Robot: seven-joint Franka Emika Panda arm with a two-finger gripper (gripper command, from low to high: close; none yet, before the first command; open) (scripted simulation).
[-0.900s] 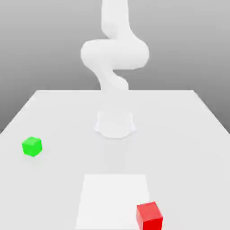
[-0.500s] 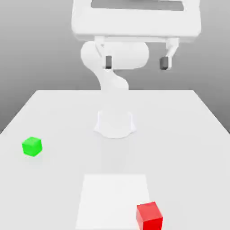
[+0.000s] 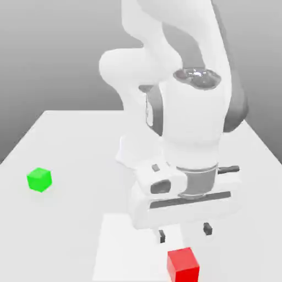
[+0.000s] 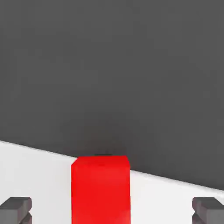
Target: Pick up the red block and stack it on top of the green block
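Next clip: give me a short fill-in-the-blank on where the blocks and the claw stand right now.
1. The claw hangs just above the ____ block.
2. Its fingers stand ____, holding nothing.
3. The green block sits toward the exterior view's ____.

Missing words: red; open; left

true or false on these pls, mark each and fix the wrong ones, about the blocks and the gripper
1. The gripper is open. True.
2. The red block is held off the table. False: it rests on the table, under the gripper.
3. The green block sits far toward the exterior view's left, apart from the red block. True.
4. The red block is stacked on the green block. False: they lie apart.
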